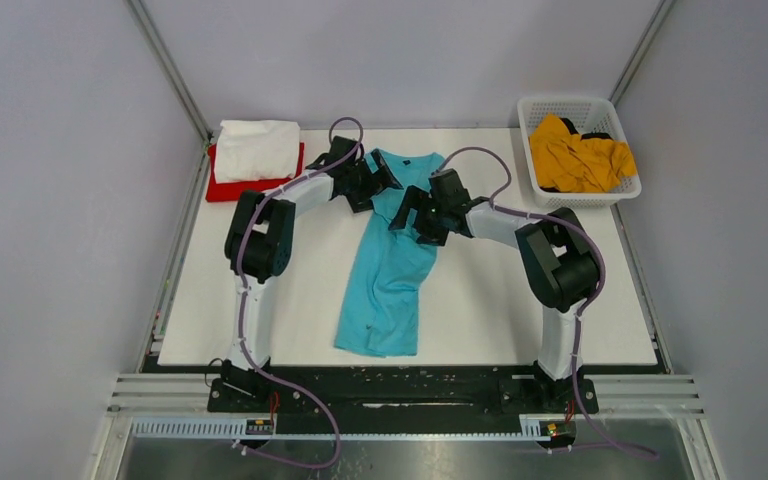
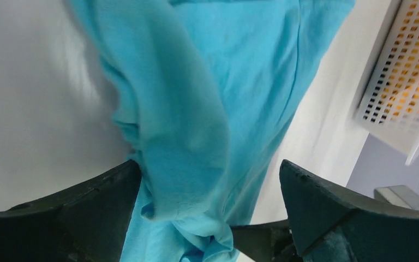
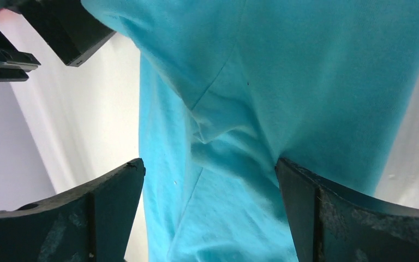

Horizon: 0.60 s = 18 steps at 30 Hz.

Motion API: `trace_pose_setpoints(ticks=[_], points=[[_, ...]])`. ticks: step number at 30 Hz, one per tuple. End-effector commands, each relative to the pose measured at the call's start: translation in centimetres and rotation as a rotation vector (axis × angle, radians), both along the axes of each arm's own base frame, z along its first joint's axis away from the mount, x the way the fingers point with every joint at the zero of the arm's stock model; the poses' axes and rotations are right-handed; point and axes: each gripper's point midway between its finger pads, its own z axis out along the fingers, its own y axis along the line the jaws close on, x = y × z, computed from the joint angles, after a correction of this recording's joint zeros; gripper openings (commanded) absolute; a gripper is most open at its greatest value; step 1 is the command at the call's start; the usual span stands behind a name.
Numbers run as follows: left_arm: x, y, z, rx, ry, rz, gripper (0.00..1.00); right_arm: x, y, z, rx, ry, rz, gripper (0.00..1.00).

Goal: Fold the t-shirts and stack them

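Note:
The turquoise t-shirt (image 1: 390,280) lies lengthwise in a narrow strip down the middle of the table, collar at the far end. My left gripper (image 1: 378,180) is over its upper left part, and my right gripper (image 1: 407,215) is over its right side just below. In the left wrist view the jaws of the left gripper (image 2: 210,183) stand wide apart with bunched turquoise cloth (image 2: 196,109) between them. In the right wrist view the right gripper (image 3: 210,183) is also open over the cloth (image 3: 283,82). A white t-shirt (image 1: 257,150) lies folded on a red one (image 1: 225,190) at the back left.
A white lattice basket (image 1: 532,140) at the back right holds the mustard yellow t-shirt (image 1: 580,158); the basket also shows in the left wrist view (image 2: 398,93). Part of the left arm (image 3: 60,27) shows in the right wrist view. The white table (image 1: 260,300) ends near the arm bases.

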Motion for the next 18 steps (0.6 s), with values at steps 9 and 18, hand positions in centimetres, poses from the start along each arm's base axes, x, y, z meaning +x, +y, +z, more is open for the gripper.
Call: trace_pose_setpoints(ticks=[9,18], points=[[-3.5,1.4,5.7,0.091,-0.078,-0.032,0.99,-0.1,-1.7,4.8,0.084,-0.042,0.037,1.0],[-16.8,7.2,7.4,0.139,-0.124,-0.007,0.99,-9.7,-4.3,6.5,-0.054,-0.155,0.055,0.99]])
